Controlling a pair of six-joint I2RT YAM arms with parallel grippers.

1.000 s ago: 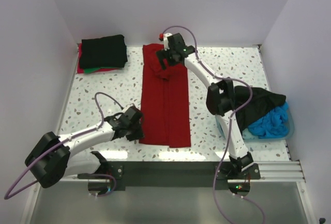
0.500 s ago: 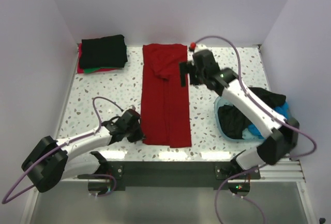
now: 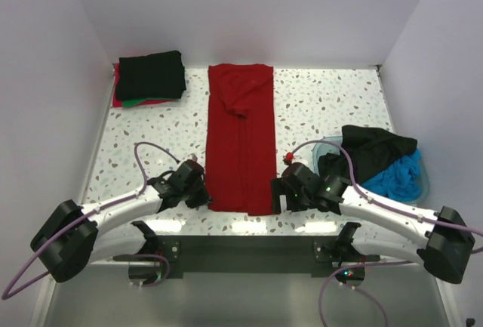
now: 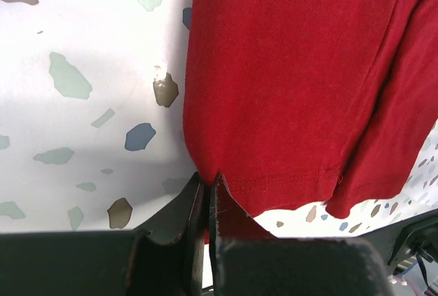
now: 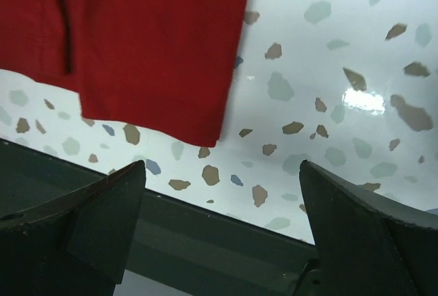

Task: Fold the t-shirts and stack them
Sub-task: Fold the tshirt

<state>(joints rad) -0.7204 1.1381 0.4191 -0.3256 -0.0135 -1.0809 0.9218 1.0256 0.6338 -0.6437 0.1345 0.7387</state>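
Six shirts show: one red shirt spread flat, three in one stack (black on top, green and red edges under it), and a black one and a blue one in the single basin; two arms, left arm and right arm.

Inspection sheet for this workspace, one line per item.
Surface: speckled table, glare near edge.
Job's things: red t-shirt flat in a long strip, centre; folded stack far left, black on top; black t-shirt and blue t-shirt bunched in teal basin.
Clutter: teal basin, right side.
Grippers: left gripper jaws shut on red t-shirt's near-left hem; right gripper jaws open, beside near-right corner.
Cables: purple cable loops off each arm.
Surroundings: plain walls, three sides.
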